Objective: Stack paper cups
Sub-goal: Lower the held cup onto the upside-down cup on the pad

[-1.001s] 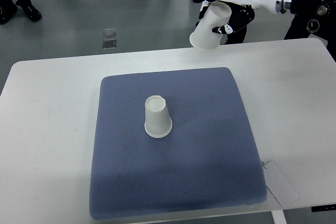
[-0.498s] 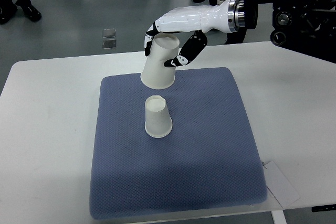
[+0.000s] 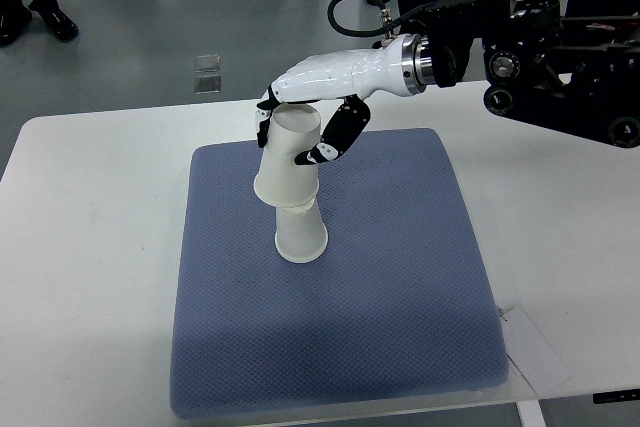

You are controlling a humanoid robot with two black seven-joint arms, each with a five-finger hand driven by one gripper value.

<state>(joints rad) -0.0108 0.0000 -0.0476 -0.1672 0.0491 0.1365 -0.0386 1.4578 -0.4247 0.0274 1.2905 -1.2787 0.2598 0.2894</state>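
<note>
The right arm reaches in from the picture's right edge, its black jointed forearm running leftward above the far side of the white table [image 3: 90, 247] and ending in a glossy white right hand [image 3: 310, 107] with black finger joints. The hand is held palm-down with its fingers curled around the upper part of an upside-down white paper cup [image 3: 288, 159], gripping it from above near its closed base. This held cup tilts slightly, its open rim lowered over the top of a second upside-down white paper cup [image 3: 301, 237], so the two overlap and the lower one's base is hidden inside. The lower cup stands rim-down near the middle of a blue-grey textured fabric mat [image 3: 330, 337] that covers the table's centre.
</note>
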